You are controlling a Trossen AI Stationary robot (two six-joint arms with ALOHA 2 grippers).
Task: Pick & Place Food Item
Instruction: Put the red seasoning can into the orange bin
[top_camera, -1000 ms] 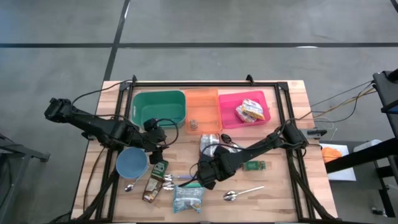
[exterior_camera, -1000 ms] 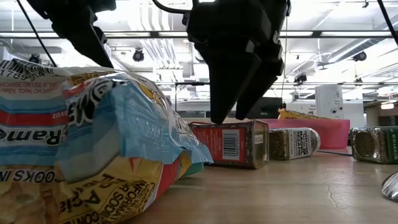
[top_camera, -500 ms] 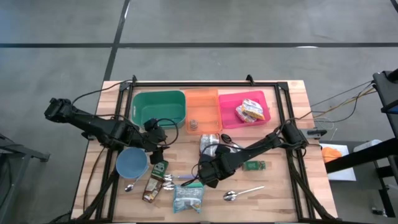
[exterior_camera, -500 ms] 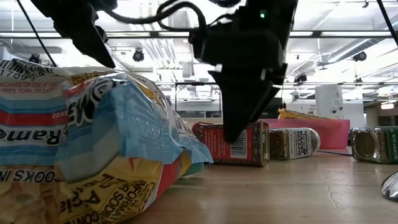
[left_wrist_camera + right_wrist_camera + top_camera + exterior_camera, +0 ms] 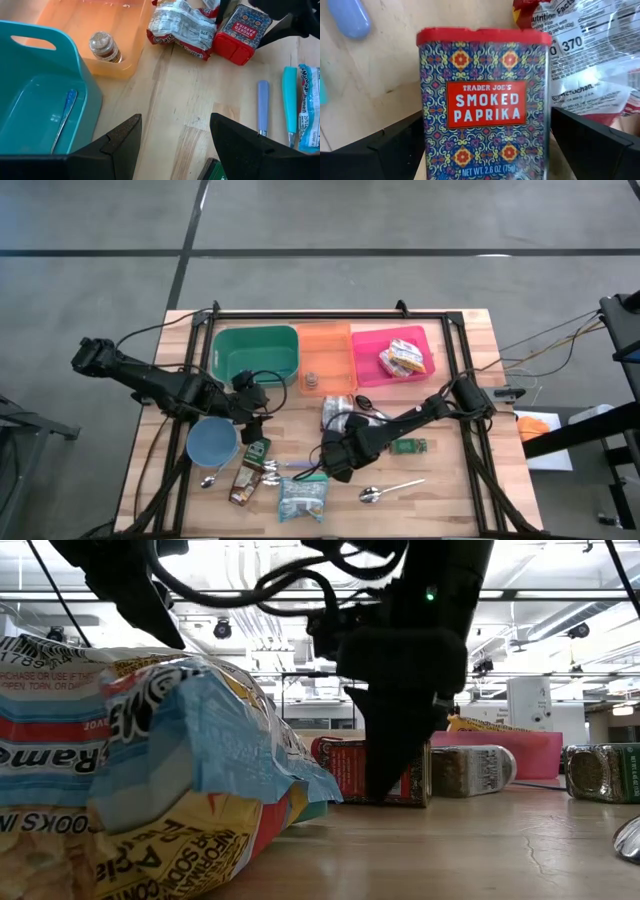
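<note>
Right gripper, fingers spread wide astride the smoked paprika tin lying on the counter, is mid-pick and apparently must close next.

Dark jointed arms — black cables

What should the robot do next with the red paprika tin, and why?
Probably shut the right tool on the paprika tin. Its two fingers already stand open on either side of the tin, which lies on the table beside a food packet, so it only needs gripping before a lift.
</note>
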